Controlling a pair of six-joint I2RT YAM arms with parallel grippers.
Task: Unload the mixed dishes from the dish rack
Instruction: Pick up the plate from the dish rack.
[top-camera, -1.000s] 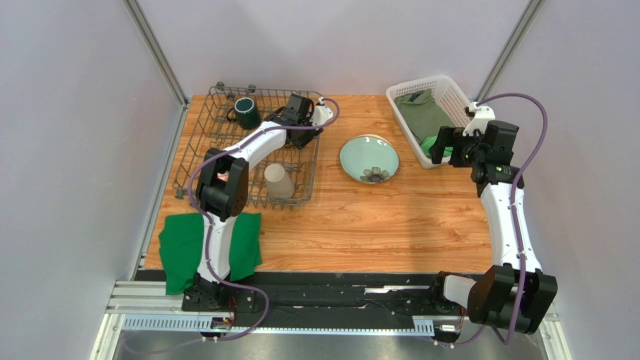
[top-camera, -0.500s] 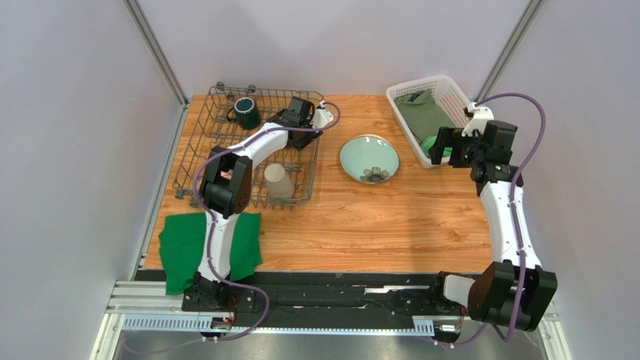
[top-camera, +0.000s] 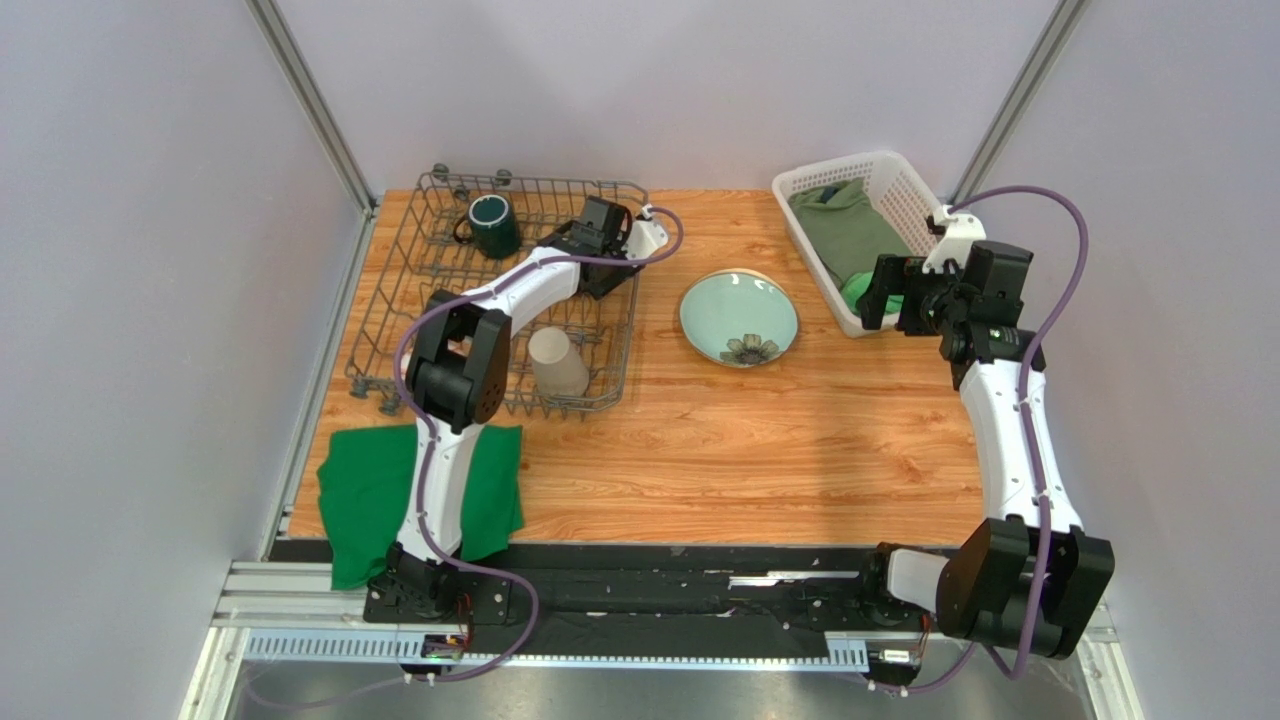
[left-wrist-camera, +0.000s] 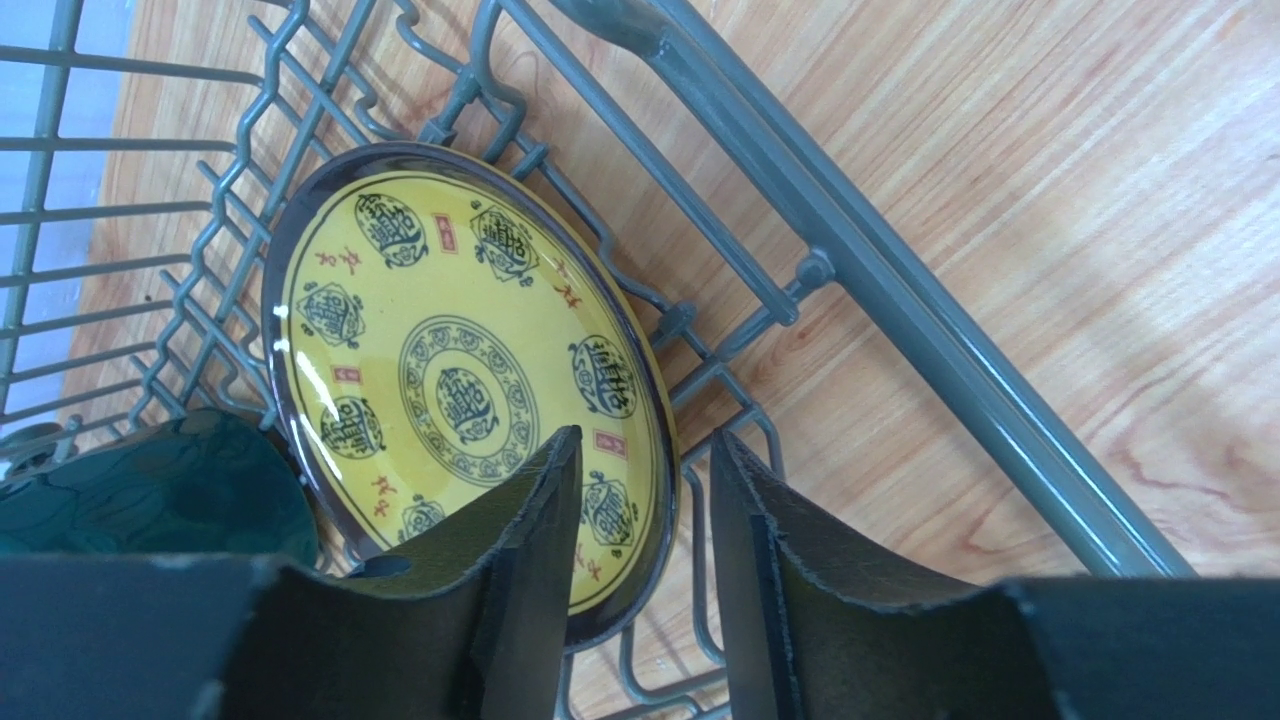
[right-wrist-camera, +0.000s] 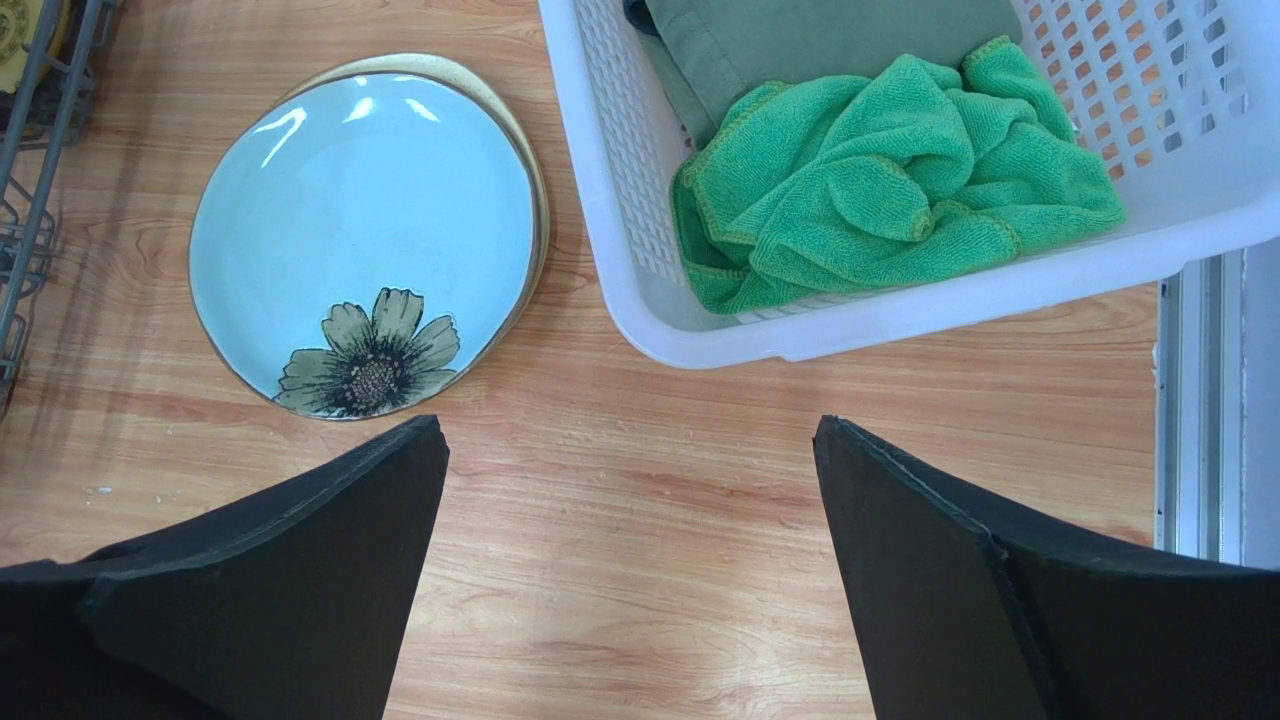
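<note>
Pale grey walls (top-camera: 676, 90) close in a wooden table (top-camera: 842, 450) with orange-brown planks. The dish rack (top-camera: 394, 300), dark grey wire with raised sides and upright tines, takes up the table's far left corner.

Well to the right of the rack stands a white lattice basket (top-camera: 909, 188) holding a bright green cloth (right-wrist-camera: 887, 165) and an olive one (right-wrist-camera: 812, 38). Just in front of the rack a dark green cloth (top-camera: 361, 503) lies flat.

Between the rack and the basket, nearer the basket, a pale teal plate (top-camera: 738, 317) with a dark flower painted near its rim lies flat on the wood.

A yellow plate (left-wrist-camera: 466, 383) leans on edge in the rack's far right corner. It is glossy, dark-rimmed and ringed with round emblems.

A dark green mug (top-camera: 492, 224) sits at the rack's far side, and a beige cup (top-camera: 555, 360) lies near its front right.

The left gripper (left-wrist-camera: 643, 450) is inside the rack, its fingers partly parted astride the yellow plate's rim, a gap showing on the outer side. The right gripper (right-wrist-camera: 630, 435) hangs spread wide, holding nothing, well right of the rack.
</note>
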